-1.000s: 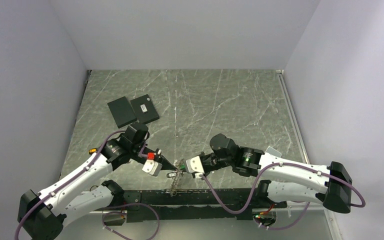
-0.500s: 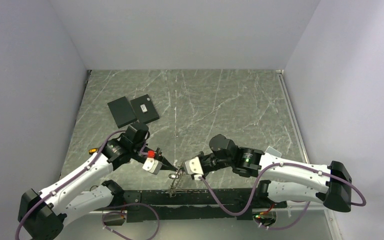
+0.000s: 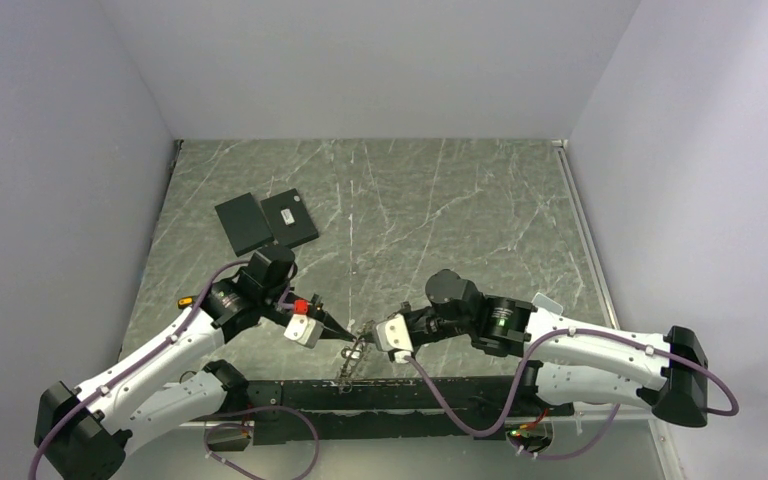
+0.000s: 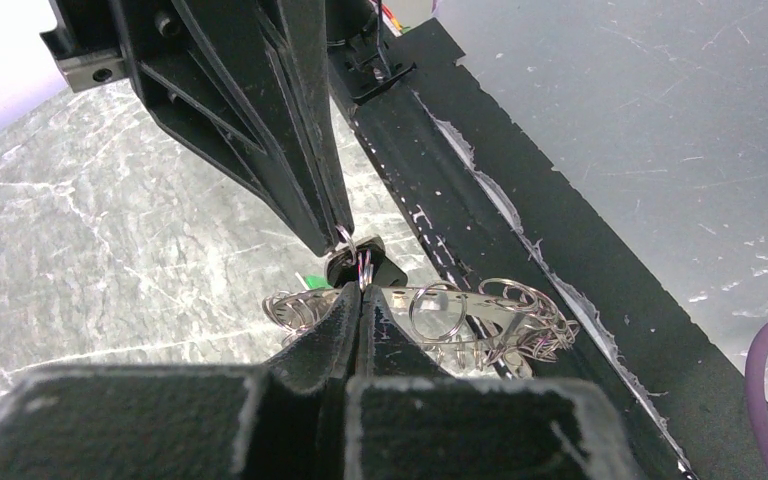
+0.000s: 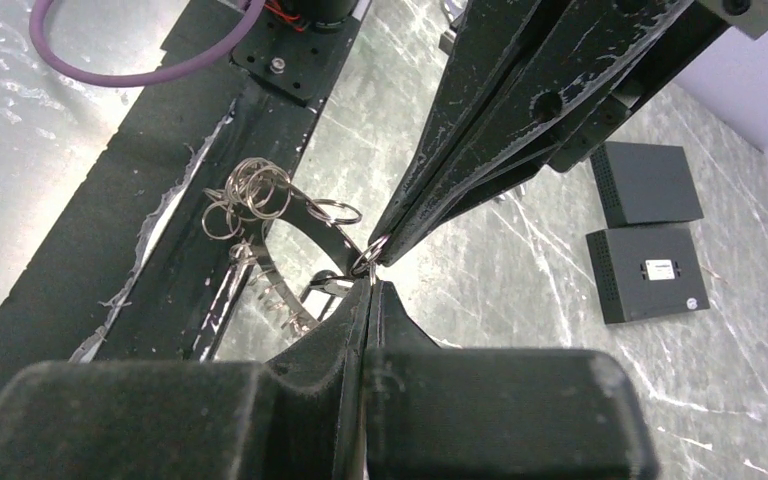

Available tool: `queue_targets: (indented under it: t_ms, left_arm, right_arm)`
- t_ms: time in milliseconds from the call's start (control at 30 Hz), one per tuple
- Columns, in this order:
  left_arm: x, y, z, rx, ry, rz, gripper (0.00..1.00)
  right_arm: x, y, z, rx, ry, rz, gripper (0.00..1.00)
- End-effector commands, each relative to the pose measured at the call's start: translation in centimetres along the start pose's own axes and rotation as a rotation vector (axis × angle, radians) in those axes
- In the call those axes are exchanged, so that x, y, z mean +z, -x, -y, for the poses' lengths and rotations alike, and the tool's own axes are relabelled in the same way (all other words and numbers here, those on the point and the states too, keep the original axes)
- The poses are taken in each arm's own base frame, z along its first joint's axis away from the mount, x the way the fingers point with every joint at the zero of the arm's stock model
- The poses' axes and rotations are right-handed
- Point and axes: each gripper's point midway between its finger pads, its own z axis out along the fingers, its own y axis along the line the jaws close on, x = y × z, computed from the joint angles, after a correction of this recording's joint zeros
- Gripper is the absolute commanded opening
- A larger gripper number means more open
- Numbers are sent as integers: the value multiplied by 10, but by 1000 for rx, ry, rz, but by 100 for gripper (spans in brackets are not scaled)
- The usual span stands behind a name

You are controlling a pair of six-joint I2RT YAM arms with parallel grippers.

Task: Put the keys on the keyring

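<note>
Since a second ago, the right arm has swung its elbow outward, while both tips stay together over the table's (image 3: 440, 200) near edge. Now the left claw (image 3: 340, 335) and the right claw (image 3: 370, 338) are pinched shut, with the keyring (image 5: 368, 258) and one of the keys (image 4: 355, 268) between them. I cannot tell which claw holds which. Threading seems to be under way.

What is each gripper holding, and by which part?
Of the right gripper and the left gripper, one pinches the keyring by its small ring's rim and the other is shut on a black-headed key; which holds which, and where on the key, cannot be told.
</note>
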Motion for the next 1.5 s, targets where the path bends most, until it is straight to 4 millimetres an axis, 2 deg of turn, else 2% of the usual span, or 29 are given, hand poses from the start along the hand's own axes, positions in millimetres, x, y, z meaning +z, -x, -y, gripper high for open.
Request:
queue_targets:
  t_ms: [0,667,1467]
  left_arm:
    - [1,10,-1,20,-7,39,0]
    - [-2,12,-3,31,15,40,0]
    - [-2,14,-3,35,10,47,0]
  right_arm:
    - [-6,23,11,-60,-43,61,0]
    - [-3,24,-3,-49,12,76,0]
    - [1,26,2,-69,7,80,0]
